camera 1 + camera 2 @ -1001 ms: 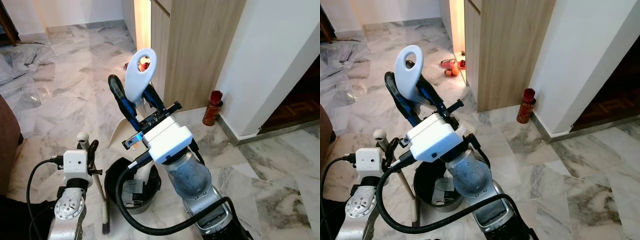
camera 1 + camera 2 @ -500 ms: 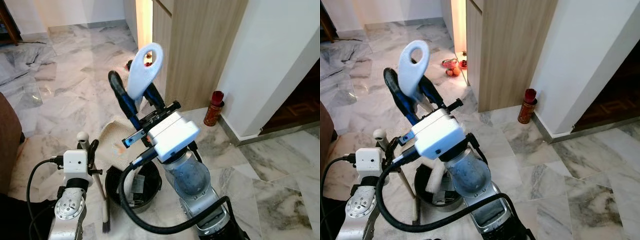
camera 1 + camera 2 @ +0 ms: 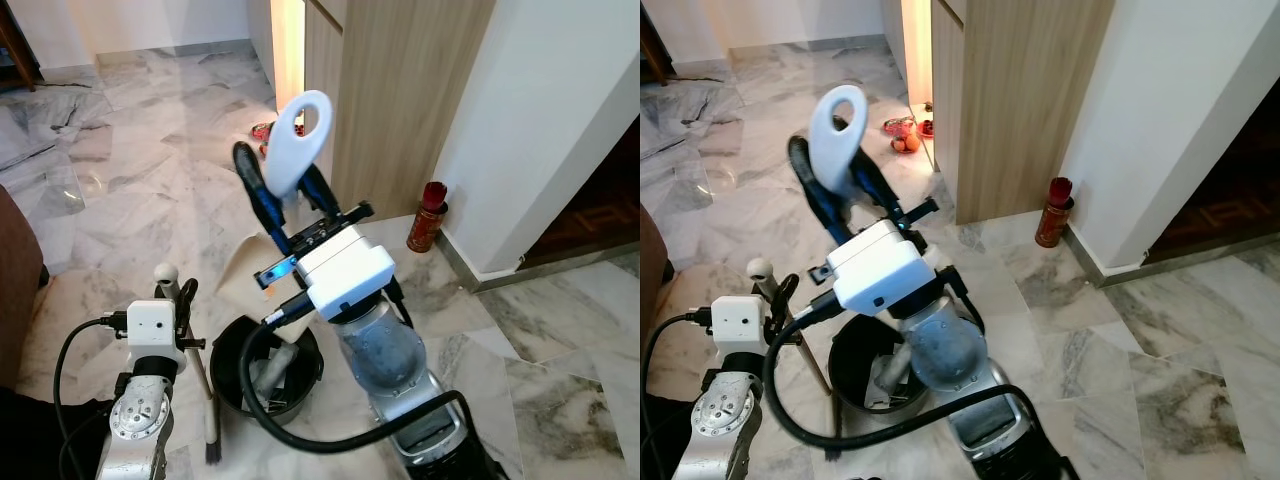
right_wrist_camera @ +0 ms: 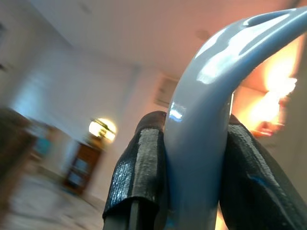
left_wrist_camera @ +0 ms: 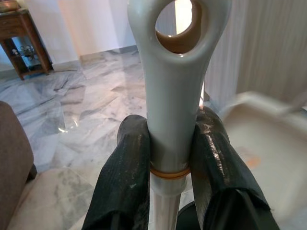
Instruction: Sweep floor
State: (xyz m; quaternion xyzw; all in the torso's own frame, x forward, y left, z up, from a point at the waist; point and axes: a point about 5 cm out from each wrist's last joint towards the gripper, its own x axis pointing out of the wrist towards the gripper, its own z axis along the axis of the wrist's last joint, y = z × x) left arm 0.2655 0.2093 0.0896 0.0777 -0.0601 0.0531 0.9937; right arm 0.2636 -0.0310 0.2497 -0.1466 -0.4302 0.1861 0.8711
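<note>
Currently the right gripper (image 3: 285,190) clamps the dustpan handle (image 3: 298,140); the left gripper (image 5: 168,158) clamps the broom handle (image 5: 170,96). Tilting further probably spills debris beside the black bin (image 3: 225,345).

My head cameras look down over both arms; each wrist camera stares closely along its fingers, sharing the marble floor (image 3: 120,180).

Open marble floor (image 3: 150,150) at 10–12 o'clock. Wooden cabinet (image 3: 400,90) and red can (image 3: 427,215) block 1–2 o'clock. Black bin (image 3: 265,365) underfoot, centre.
</note>
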